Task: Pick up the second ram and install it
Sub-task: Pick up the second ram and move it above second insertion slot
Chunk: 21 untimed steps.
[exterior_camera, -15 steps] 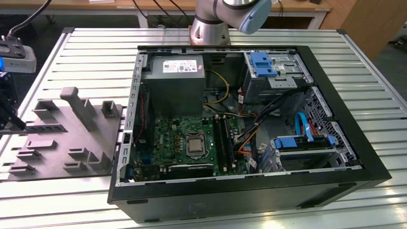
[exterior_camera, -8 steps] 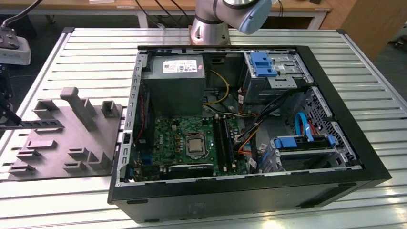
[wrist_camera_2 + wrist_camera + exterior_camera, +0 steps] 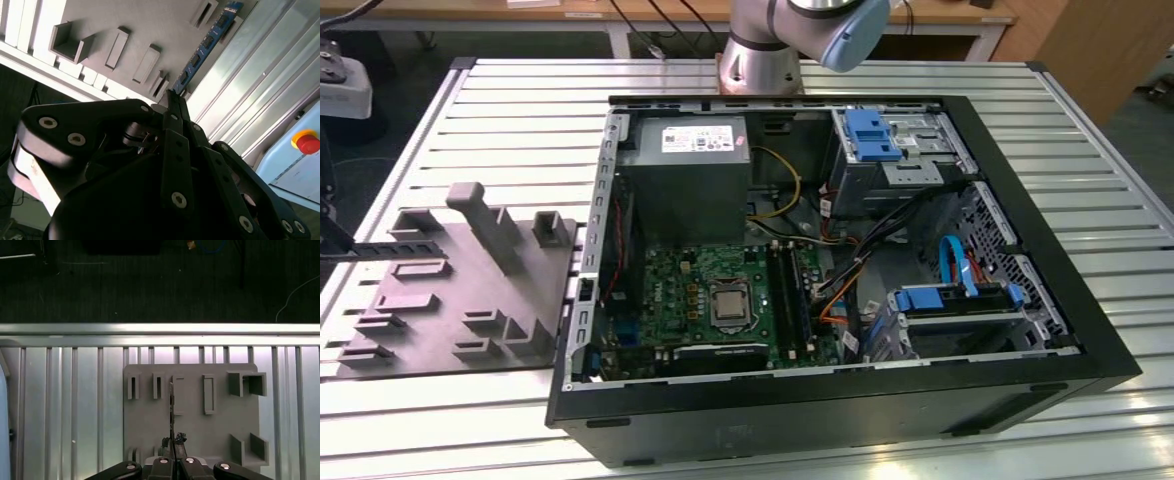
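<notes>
In the exterior view, at the exterior view's left edge: second ram [image 3: 394, 248] over the grey holder [image 3: 434, 325], beside the open computer case [image 3: 827, 410]; in the second wrist view: gripper [image 3: 172, 96] pinched tight on one end of the second ram; in the first wrist view: second ram edge-on, thin, over the grey holder's slots.

1 ram [image 3: 205, 47], 1 grey fixture [image 3: 215, 435] and 1 computer case [image 3: 854, 400].

Black screw-studded claw [image 3: 171, 97], silver-and-blue arm [image 3: 781, 35]
</notes>
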Each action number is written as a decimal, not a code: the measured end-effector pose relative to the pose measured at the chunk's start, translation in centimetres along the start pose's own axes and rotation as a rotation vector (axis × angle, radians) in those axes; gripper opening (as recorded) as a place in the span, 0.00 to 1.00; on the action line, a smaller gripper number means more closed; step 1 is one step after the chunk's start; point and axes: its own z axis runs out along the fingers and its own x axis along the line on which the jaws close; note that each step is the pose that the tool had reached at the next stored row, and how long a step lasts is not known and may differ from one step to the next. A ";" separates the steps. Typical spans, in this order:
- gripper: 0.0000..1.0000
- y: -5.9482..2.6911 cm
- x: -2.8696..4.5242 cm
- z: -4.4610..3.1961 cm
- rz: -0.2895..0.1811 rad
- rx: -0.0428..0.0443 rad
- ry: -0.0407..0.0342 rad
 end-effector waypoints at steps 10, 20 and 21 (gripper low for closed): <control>0.11 0.07 -0.13 -1.82 0.000 0.0004 -0.0001; 0.11 0.13 -0.32 -3.61 0.000 0.0016 -0.0008; 0.11 0.14 -0.34 -3.79 0.000 0.0018 -0.0010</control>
